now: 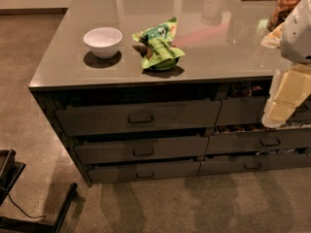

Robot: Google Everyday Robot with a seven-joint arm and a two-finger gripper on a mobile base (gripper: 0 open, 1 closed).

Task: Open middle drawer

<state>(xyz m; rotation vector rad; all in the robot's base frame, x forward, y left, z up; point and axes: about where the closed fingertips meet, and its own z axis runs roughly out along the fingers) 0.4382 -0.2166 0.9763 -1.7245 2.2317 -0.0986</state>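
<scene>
The middle drawer is the wide dark grey front of medium height in the left column of the counter, with a small rectangular pull handle at its centre. A dark gap shows above its front. The taller drawer lies above it and the slimmest drawer below. My gripper is at the lower end of the white and cream arm at the right edge. It hangs in front of the right column of drawers, well right of the middle drawer's handle and apart from it.
On the countertop stand a white bowl and a green snack bag, with a jar at the back right. A black frame with a cable stands on the floor at the bottom left.
</scene>
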